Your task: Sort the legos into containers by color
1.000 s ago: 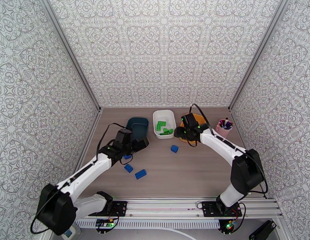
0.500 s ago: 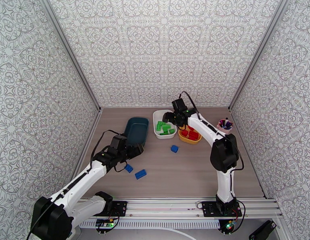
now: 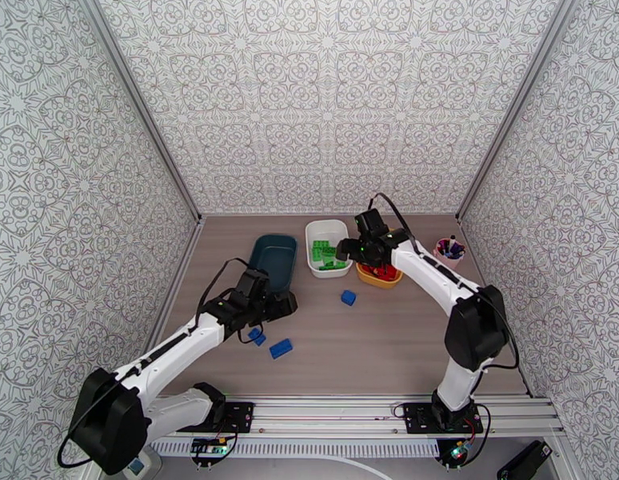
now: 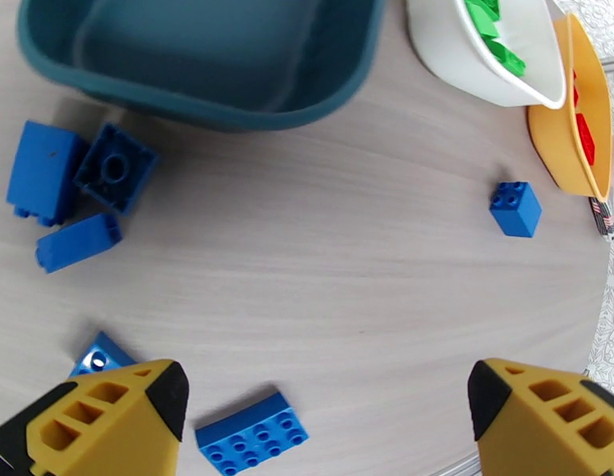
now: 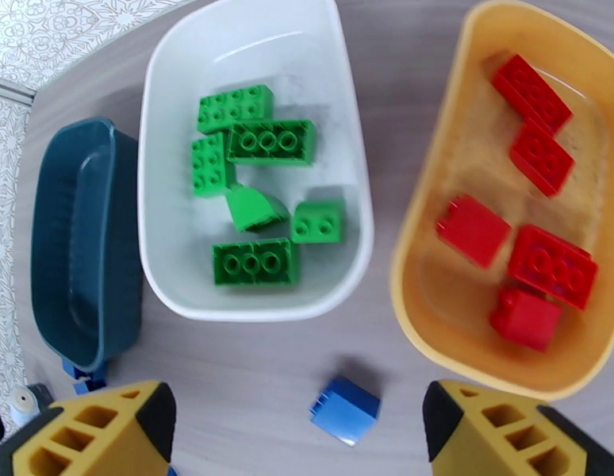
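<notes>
From above, blue bricks (image 3: 281,348) lie loose on the counter (image 3: 389,346) by the teal tub (image 3: 275,258); at the left wrist, the left jaws gape empty over them; at the right wrist, the right jaws stand apart, green bricks (image 5: 263,142) in the white tub (image 5: 339,97), red bricks (image 5: 551,265) in the yellow tub (image 5: 458,192).

Teal tub (image 3: 273,259) left, white tub (image 3: 326,229) middle – six green legos (image 5: 263,142) inside. Yellow tub (image 3: 374,278) right – five red legos (image 5: 551,265). Blue legos (image 3: 281,348) loose on table (image 3: 373,346), nearer.
</notes>
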Motion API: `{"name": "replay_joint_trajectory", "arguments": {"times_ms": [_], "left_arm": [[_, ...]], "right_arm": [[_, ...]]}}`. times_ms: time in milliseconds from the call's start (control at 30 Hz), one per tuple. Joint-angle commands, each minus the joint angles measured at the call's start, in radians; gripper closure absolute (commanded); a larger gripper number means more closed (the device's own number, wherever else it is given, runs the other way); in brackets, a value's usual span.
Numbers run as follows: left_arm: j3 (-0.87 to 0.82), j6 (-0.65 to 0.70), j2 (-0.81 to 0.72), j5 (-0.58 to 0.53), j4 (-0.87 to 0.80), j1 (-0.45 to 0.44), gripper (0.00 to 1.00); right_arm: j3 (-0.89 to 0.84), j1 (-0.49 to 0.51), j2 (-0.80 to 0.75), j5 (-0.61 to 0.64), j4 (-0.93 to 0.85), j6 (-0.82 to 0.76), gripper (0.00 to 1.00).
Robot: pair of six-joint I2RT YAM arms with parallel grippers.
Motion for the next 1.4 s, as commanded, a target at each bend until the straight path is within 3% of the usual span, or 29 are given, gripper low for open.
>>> {"name": "replay_joint_trajectory", "arguments": {"times_ms": [0, 300, 567, 833, 1100, 1267, 1367], "left_arm": [[0.042, 0.029, 0.027, -0.029, 0.031, -0.031, 0.01], [0.114, 0.097, 0.176, -0.035, 0.091, -0.106, 0.05], [0.238, 0.223, 0.409, -0.053, 0.199, -0.205, 0.04], [0.432, 0.369, 0.674, -0.082, 0.220, -0.309, 0.01], [0.620, 0.404, 0.860, -0.094, 0.172, -0.311, 0.01], [0.689, 0.411, 0.926, -0.077, 0.161, -0.311, 0.09], [0.699, 0.411, 0.943, -0.073, 0.157, -0.310, 0.19]], "right_arm": [[-0.074, 0.004, -0.057, 0.036, 0.009, -0.013, 0.16], [-0.294, -0.015, -0.168, 0.033, 0.036, 0.017, 0.25], [-0.478, -0.090, -0.294, 0.015, 0.027, 0.009, 0.23], [-0.435, -0.114, -0.255, -0.027, -0.011, 0.000, 0.19], [-0.409, -0.161, -0.227, -0.064, -0.026, -0.010, 0.19], [-0.428, -0.197, -0.233, -0.081, -0.021, -0.015, 0.19], [-0.430, -0.208, -0.231, -0.084, -0.018, -0.020, 0.19]]}}
